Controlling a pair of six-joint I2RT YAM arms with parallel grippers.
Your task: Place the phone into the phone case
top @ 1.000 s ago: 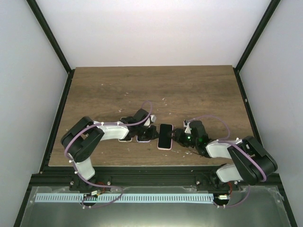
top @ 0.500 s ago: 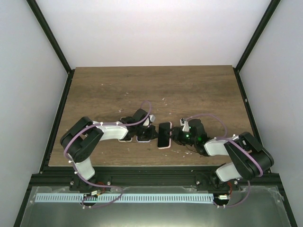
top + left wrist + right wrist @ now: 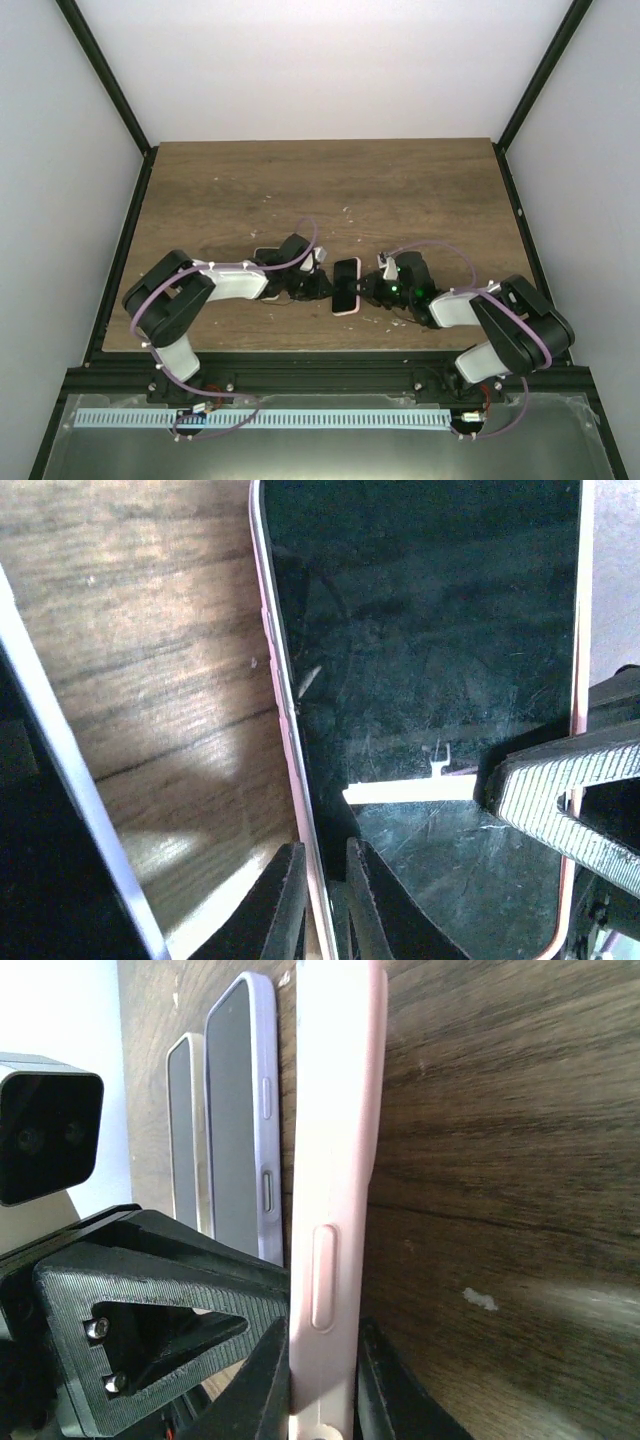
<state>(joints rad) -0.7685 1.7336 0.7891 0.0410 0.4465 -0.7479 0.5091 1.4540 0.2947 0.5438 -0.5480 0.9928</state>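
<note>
Phone (image 3: 347, 283) is held tilted, screen up, with its right long edge raised off the bench (image 3: 400, 190), close to the near edge and about midway along it, between the two arms. Its dark glass is framed by the pink phone case (image 3: 335, 1160), with the rim showing along both long sides. I think it is seated in the case, though the views don't show every corner.

The left gripper (image 3: 325, 905) is pinched narrow over one long edge of the phone case, a finger on each side of the rim. The right gripper (image 3: 322, 1400) is clamped the same way on the opposite long edge.

Just beyond, under the left arm, a purple-cased phone (image 3: 240, 1110) and another phone (image 3: 183, 1140) lie side by side.
</note>
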